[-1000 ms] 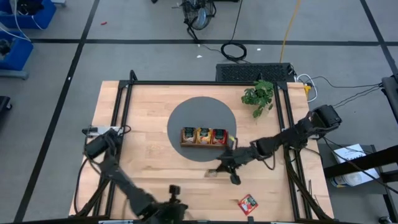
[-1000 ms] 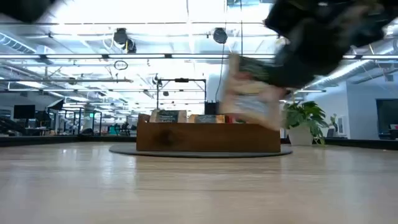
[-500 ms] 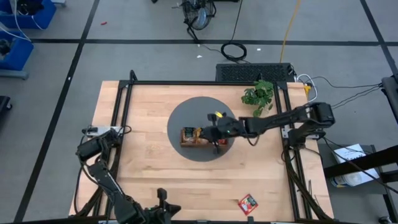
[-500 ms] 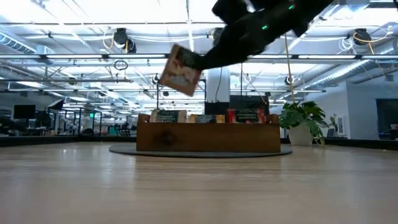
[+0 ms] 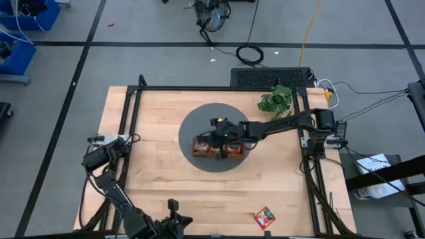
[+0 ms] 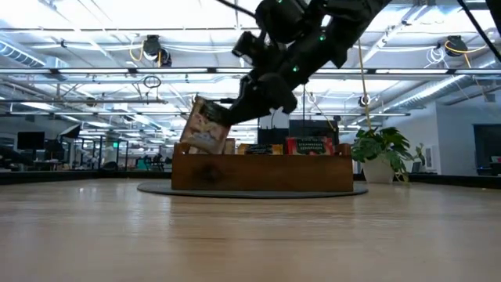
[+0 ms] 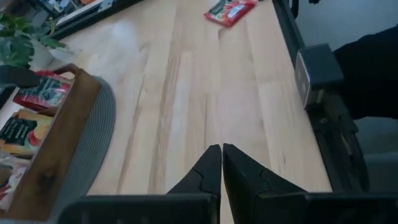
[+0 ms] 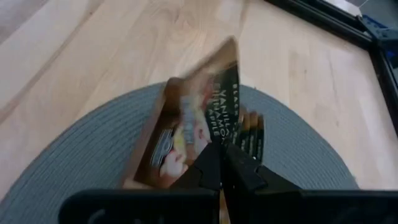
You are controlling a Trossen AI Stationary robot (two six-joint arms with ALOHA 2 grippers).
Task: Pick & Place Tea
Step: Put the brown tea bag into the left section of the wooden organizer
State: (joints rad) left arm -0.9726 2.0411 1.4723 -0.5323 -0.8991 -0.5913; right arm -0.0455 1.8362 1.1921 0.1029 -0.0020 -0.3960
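Note:
A brown wooden tray [image 6: 262, 174] with three compartments stands on a round grey mat [image 5: 199, 123] at the table's middle; tea packets stand in it. My right gripper [image 8: 222, 163] reaches over the tray's left compartment and is shut on a pale tea packet [image 6: 205, 125] with a dark label. One red tea packet [image 5: 265, 217] lies flat on the wood near the front right edge. My left gripper [image 7: 221, 163] hovers shut over the table's near edge, touching nothing. My right gripper pinches the packet's upper corner [image 6: 225, 116] between its two fingers, coming from the table's right and slanting down. The packet hangs tilted below the fingers [image 8: 208, 165], over the tray's left compartment. Whether its lower edge [image 6: 196, 149] touches the tray, I cannot tell.
A small green plant [image 5: 275, 101] stands at the back right, beside the mat. A black frame rail [image 5: 307, 133] runs along the table's edges. Bare wood [image 5: 159, 179] lies between the mat and the near edge.
My right gripper has carried the packet from the near right of the mat toward the table's far left, over the tray, rolling its wrist, then sunk toward the left compartment. The packet has risen, then come down to the tray's rim height. My left gripper has moved only a little, over the near edge.

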